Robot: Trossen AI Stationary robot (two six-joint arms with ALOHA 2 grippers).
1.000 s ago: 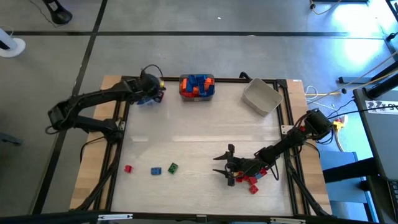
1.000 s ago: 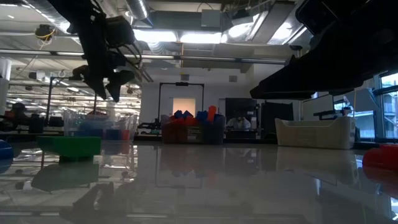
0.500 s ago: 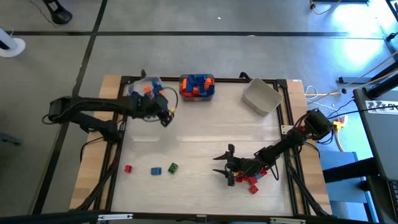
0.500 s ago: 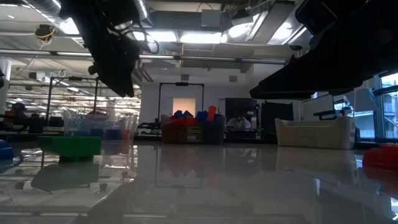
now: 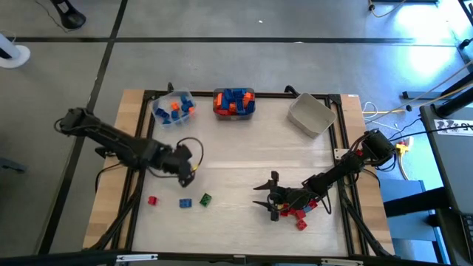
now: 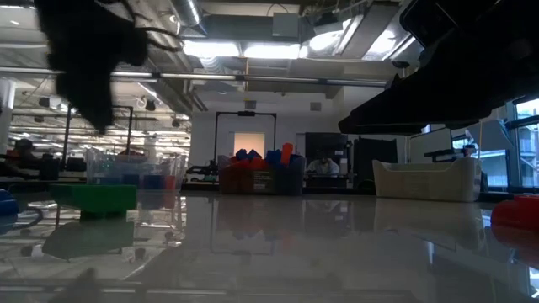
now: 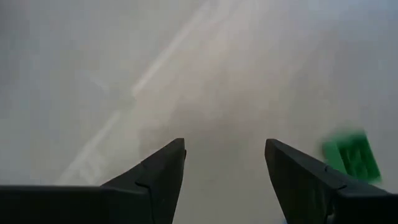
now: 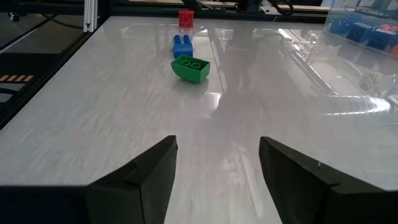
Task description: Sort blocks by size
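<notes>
Three loose blocks lie flat in a row near the table's front left: red (image 5: 152, 200), blue (image 5: 185, 202) and green (image 5: 205, 199). My left gripper (image 5: 191, 171) hangs open above the table just beyond them, pointing steeply down; its wrist view shows the green block (image 7: 351, 155) off to one side of its fingers. My right gripper (image 5: 264, 192) rests open low over the front right, pointing toward the three blocks (image 8: 190, 67), with nothing between its fingers. A small heap of red blocks (image 5: 297, 215) lies beside it.
Along the far edge stand a clear bin (image 5: 174, 108) with blue and orange blocks, a second bin (image 5: 234, 103) heaped with blue and orange blocks, and a grey bin (image 5: 310, 114). Bare tabletop lies in the middle. A dark frame rims the table.
My left gripper has swung from over the clear bin at the far left toward the table's near edge, turning as it went, and now hangs just beyond the three loose blocks. The clear bin's blocks show again in the high view.
</notes>
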